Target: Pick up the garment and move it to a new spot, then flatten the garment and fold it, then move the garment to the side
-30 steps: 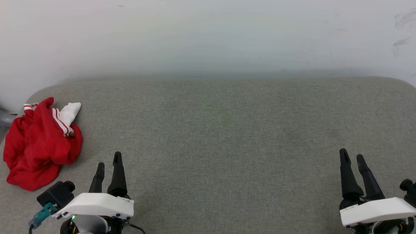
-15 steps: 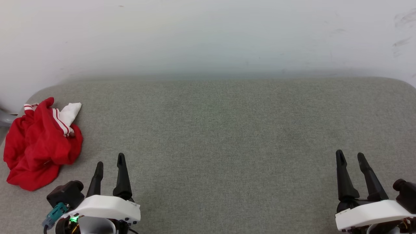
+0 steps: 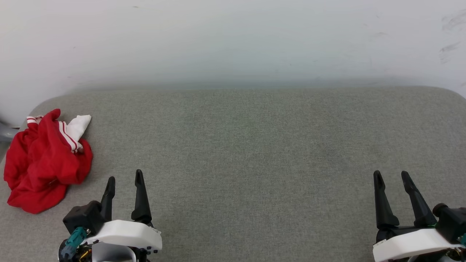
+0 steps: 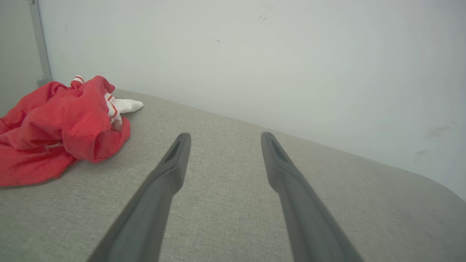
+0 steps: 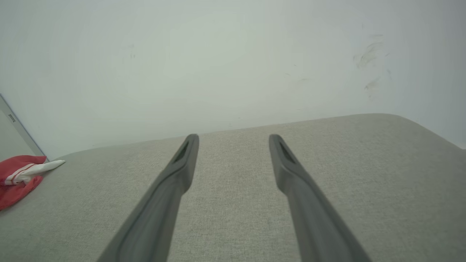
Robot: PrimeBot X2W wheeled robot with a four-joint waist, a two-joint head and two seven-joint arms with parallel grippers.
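The garment (image 3: 43, 160) lies crumpled in a red heap at the far left of the grey padded table (image 3: 247, 145), a white sleeve with striped trim poking out on top. Its chest letters are hidden in the folds. In the left wrist view the garment (image 4: 58, 131) sits left of the fingers. My left gripper (image 3: 124, 176) is open near the front edge, just right of the heap and apart from it. My right gripper (image 3: 391, 174) is open at the lower right, holding nothing. The right wrist view catches the garment (image 5: 20, 176) at its far left edge.
A pale wall (image 3: 233, 40) rises behind the table's rounded back edge. A grey post (image 4: 38, 40) stands by the wall near the garment. The table's wide middle (image 5: 233, 203) is bare fabric.
Both grippers have drawn back slightly toward the bottom of the head view and turned a little; the left one shifted rightward. The garment has not moved.
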